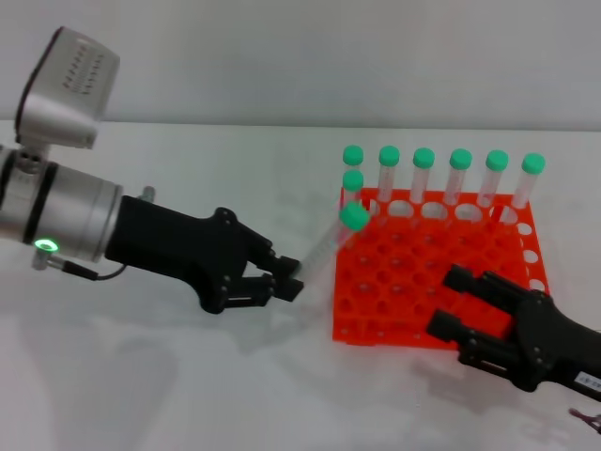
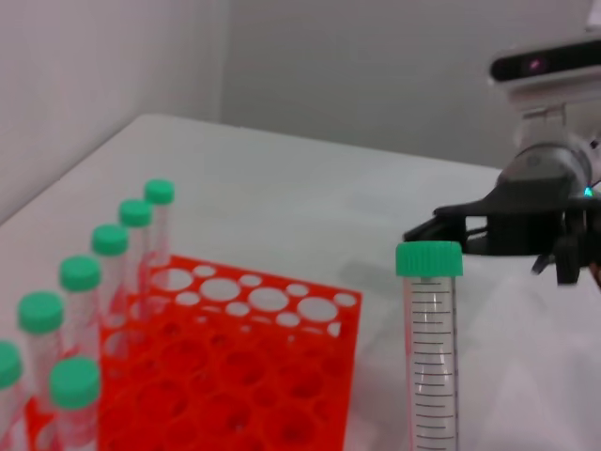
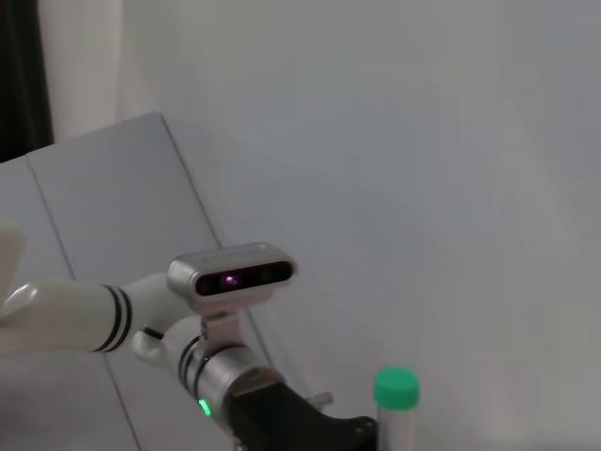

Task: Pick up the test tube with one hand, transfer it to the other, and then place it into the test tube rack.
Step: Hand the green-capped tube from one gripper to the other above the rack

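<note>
Left gripper [image 1: 286, 279] fingers clamp the tube [image 1: 329, 241] base; right gripper [image 1: 453, 301], fingers apparently spread, should grasp below the cap.

The left gripper [image 1: 289, 278] sits at centre-left of the head view, its arm reaching in from the left edge, fingers pinched together. The right gripper [image 1: 452, 303] lies at lower right, fingers spread, pointing up-left.
</note>
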Tool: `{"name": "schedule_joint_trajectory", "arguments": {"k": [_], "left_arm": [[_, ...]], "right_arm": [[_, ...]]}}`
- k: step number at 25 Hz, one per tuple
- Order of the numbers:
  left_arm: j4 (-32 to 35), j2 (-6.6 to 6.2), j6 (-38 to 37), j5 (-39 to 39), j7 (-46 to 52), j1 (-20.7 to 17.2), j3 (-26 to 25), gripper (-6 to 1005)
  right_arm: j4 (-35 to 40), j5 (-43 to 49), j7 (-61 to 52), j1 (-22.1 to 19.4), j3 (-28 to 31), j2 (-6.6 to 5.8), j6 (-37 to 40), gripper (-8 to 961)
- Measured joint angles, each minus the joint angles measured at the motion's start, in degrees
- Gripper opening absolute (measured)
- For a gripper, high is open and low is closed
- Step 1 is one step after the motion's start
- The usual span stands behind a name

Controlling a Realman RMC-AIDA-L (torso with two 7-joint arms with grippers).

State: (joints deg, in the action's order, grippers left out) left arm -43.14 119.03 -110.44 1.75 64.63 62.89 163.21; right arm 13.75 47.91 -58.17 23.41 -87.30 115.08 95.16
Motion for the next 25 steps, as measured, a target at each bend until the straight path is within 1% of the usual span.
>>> {"name": "schedule_joint_trajectory", "arguments": {"k": [10,17,25], "left_arm": [[7.88,0.06,5.06,1.54,1.45,1.77,0.0,187],[11.6,0.06,6.69,2.06,2.19,2.78,0.0,187],[14.24,0.05,8.77,2.78,2.86,3.22,0.0,187]], "right_arm": [[1.09,-0.04,0.95,2.4,-0.91,1.02,-3.27,742],[2.92,-0.51,1.84,2.81,-2.19,1.1,-6.41,735],[3.52,-0.6,2.28,2.87,-1.92,1.11,-6.69,727]]}}
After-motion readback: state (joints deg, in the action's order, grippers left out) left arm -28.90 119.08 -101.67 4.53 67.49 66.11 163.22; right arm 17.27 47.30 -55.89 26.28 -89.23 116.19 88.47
